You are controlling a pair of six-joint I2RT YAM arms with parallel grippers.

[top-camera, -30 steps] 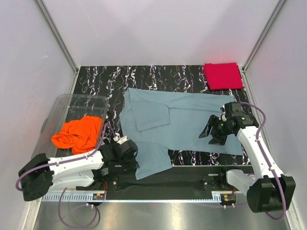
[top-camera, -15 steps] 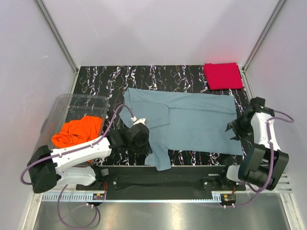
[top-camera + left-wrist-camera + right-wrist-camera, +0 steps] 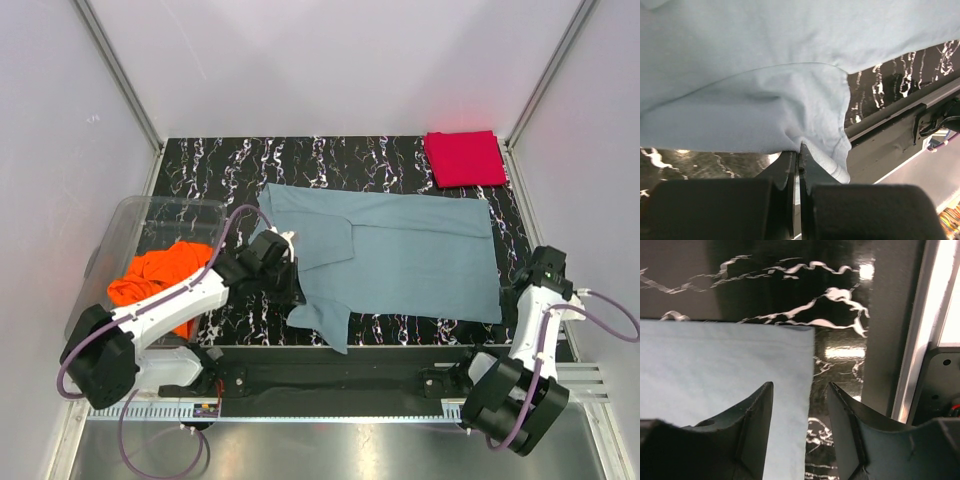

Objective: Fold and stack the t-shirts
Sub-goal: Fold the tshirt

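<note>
A grey-blue t-shirt (image 3: 400, 250) lies spread on the black marbled table (image 3: 200, 165). My left gripper (image 3: 289, 274) is shut on a fold of the shirt's near left part (image 3: 765, 95) and holds it bunched and lifted; the pinch shows at the left gripper (image 3: 799, 148). Past the shirt's right side, my right gripper (image 3: 545, 268) is open. Its fingers stand either side of the shirt's straight edge (image 3: 715, 370) below a corner, gripping nothing, in the right gripper (image 3: 800, 390) view. A folded red t-shirt (image 3: 465, 158) lies at the back right. An orange t-shirt (image 3: 165, 280) sits crumpled in the bin.
A clear plastic bin (image 3: 130, 222) stands at the table's left side. White walls with metal corner posts close in the table on three sides. A black rail (image 3: 350, 375) runs along the near edge, and a metal strip (image 3: 920, 340) lies right of the right gripper.
My left gripper has closed on the shirt's near left flap and carried it back from the near edge. The right arm has swung off the shirt to the table's right edge.
</note>
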